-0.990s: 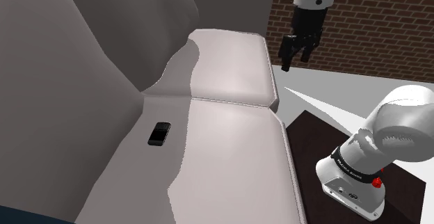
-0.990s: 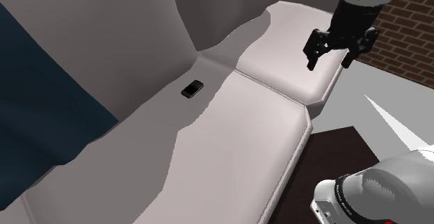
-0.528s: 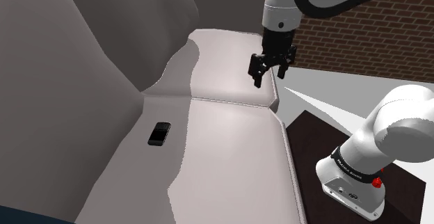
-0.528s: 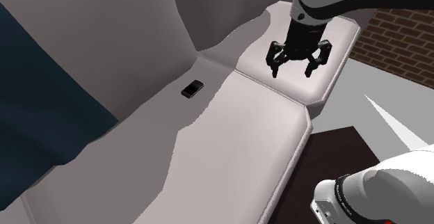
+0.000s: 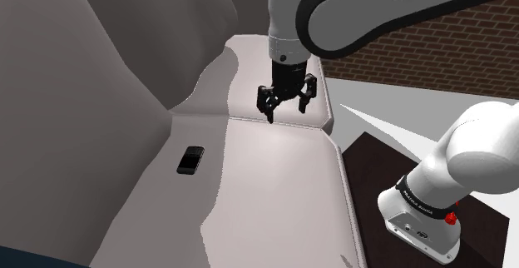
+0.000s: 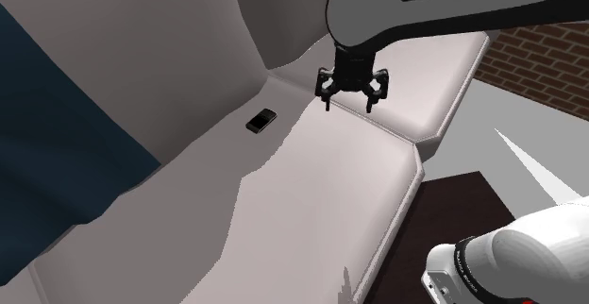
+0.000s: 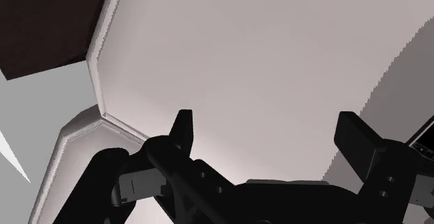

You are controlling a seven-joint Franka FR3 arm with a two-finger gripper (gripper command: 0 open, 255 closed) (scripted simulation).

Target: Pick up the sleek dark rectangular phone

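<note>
1 phone [image 5: 190, 159] well apart from gripper [image 5: 287, 111]

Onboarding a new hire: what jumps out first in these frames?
The big white arm, its black hand open over the pale seat cushions near their seam. Then the small dark phone, lying alone by the backrest, toward the shoulder view's left of the hand.

- Pale grey sofa [image 5: 274, 183], two seat cushions meeting at a seam.
- Brick wall [image 5: 449, 58] behind it.
- Grey floor [image 5: 391, 98] crossed by a bright wedge of light [image 5: 387, 126].
</note>
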